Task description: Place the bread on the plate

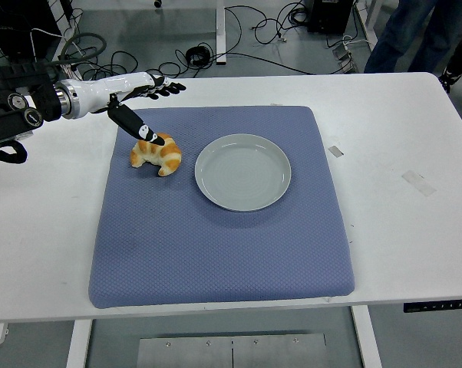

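A golden croissant point(160, 155) lies on the blue mat point(216, 238), just left of an empty pale grey plate point(243, 172) at the mat's middle. My left hand point(143, 100) reaches in from the left edge and hovers over the mat's far left corner, right above the croissant. Its fingers are spread, pointing right, and its thumb point(143, 130) angles down over the top of the bread. It holds nothing. The right arm does not show.
The blue mat covers the middle of the white table point(415, 230). Bits of tape point(419, 182) lie on the right side. Cables lie on the floor point(277, 31) beyond the far edge, and a person's legs point(415, 34) stand at the top right.
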Robot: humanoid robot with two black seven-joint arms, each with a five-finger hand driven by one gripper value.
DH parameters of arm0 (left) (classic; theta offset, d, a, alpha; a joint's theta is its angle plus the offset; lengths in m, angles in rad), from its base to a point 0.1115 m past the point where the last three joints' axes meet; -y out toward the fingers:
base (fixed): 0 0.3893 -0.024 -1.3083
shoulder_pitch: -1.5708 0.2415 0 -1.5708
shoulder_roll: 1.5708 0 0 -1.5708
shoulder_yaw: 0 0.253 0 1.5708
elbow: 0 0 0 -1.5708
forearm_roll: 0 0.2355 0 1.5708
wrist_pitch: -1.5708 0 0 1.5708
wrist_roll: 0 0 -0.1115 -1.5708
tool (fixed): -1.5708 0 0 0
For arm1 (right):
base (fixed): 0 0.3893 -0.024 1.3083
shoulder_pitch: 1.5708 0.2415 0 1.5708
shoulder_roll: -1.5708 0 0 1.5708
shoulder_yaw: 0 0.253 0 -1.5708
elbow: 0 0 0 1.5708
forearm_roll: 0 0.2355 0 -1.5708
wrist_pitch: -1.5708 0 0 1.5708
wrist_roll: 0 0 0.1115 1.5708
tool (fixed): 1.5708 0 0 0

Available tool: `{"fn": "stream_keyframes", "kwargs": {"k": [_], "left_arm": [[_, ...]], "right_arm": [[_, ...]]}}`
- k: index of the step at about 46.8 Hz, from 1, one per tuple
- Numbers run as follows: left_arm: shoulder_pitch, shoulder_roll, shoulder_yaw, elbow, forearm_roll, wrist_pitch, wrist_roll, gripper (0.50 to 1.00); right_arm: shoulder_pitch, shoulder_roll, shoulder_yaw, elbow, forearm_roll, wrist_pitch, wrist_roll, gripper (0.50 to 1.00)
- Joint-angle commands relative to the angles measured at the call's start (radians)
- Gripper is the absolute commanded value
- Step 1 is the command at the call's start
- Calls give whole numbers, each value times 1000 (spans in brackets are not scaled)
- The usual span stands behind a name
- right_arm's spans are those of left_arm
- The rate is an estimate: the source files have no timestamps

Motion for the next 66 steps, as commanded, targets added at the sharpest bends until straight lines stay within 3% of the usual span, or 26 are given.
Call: {"fn": "stream_keyframes", "kwargs": {"k": [1, 11, 21, 31, 53, 66], "left_arm": [[10, -4, 2, 26, 20, 3, -2, 966], [17, -12, -9, 25, 111, 49, -3, 964], [27, -14, -6, 23, 105, 12, -12, 971], [50, -40, 2, 82, 118, 15, -5, 961], [85, -52, 2, 89, 240, 32, -3, 949], [129, -104, 2, 214, 250, 35, -5, 949]], "right_arm": [[0, 0, -1, 0, 0, 0, 0, 1000], [0, 0, -1, 0, 0, 0, 0, 1000], [0, 0, -1, 0, 0, 0, 0, 1000], [0, 0, -1, 0, 0, 1, 0, 1000], [0, 0, -1, 0, 0, 0, 0, 1000], [0, 0, -1, 0, 0, 1, 0, 1000]]}}
